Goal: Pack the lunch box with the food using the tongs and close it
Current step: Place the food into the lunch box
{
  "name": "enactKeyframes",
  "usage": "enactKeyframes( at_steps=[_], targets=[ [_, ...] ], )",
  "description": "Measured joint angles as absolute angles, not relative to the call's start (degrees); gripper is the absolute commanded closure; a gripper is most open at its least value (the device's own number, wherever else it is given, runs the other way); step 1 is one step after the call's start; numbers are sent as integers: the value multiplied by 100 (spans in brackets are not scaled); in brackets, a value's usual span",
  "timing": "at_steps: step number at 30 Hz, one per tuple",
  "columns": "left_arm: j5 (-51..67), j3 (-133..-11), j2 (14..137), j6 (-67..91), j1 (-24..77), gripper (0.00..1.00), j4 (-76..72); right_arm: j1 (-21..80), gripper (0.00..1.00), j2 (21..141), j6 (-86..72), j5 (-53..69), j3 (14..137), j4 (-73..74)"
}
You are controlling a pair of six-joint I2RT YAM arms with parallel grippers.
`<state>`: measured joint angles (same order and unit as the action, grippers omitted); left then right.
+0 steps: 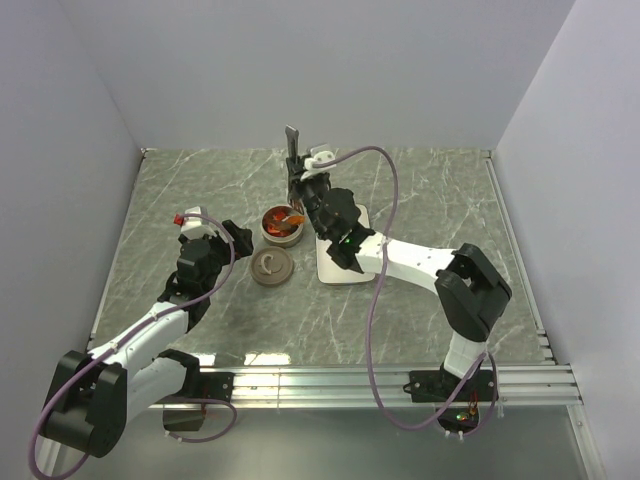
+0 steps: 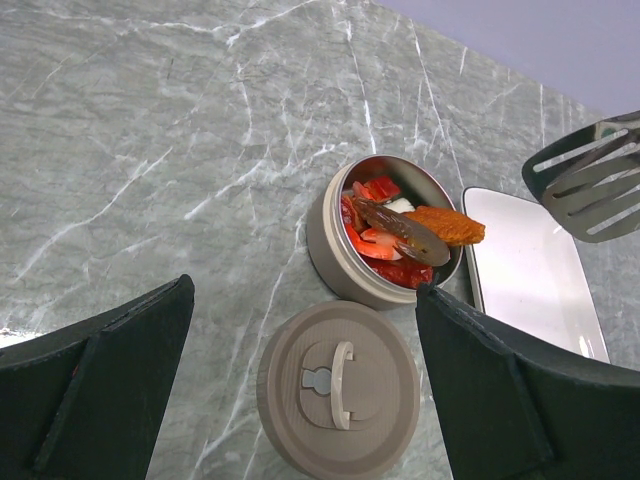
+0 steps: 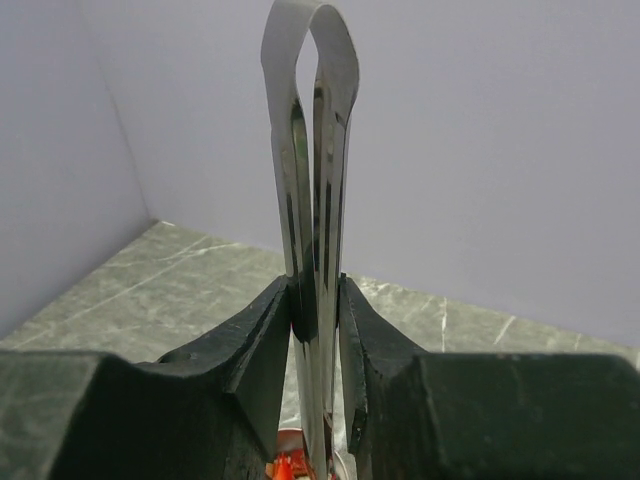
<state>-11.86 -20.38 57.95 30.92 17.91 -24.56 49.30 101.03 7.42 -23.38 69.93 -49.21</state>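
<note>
Overhanging the lunch box point(image 2: 330, 245) rim, the orange piece point(image 2: 447, 226) could block the lid point(image 2: 290, 390); right fingers point(image 3: 262, 330) pinch the tongs point(image 3: 310, 150), left fingers point(image 2: 100, 370) gape empty

Worktop point(image 2: 150, 150): grey marble pattern, smooth, low sheen. Tin point(image 2: 335, 255): satin bare metal inside, matt grey-brown coating outside. Lid point(image 2: 290, 390): matching matt finish. Tongs point(image 3: 322, 200): polished, reflective metal. Plate point(image 2: 530, 270): white, glossy, smooth.

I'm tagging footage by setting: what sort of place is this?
Probably a robotics lab cell, not a kitchen: a marble-look table boxed in by plain walls, with robot arms bolted to a rail.
</note>
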Motion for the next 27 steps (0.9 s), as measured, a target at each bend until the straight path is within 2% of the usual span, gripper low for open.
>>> enactKeyframes(
  at_steps=[18, 27],
  targets=[
    [-1186, -2038, 5795, 3092, 1791, 1, -2456, 4930, 72, 10359, 974, -3301, 6707, -4906],
    [-1186, -2038, 5795, 3092, 1791, 1, -2456, 4978, 74, 10672, 965, -3376, 6711, -4781]
  ],
)
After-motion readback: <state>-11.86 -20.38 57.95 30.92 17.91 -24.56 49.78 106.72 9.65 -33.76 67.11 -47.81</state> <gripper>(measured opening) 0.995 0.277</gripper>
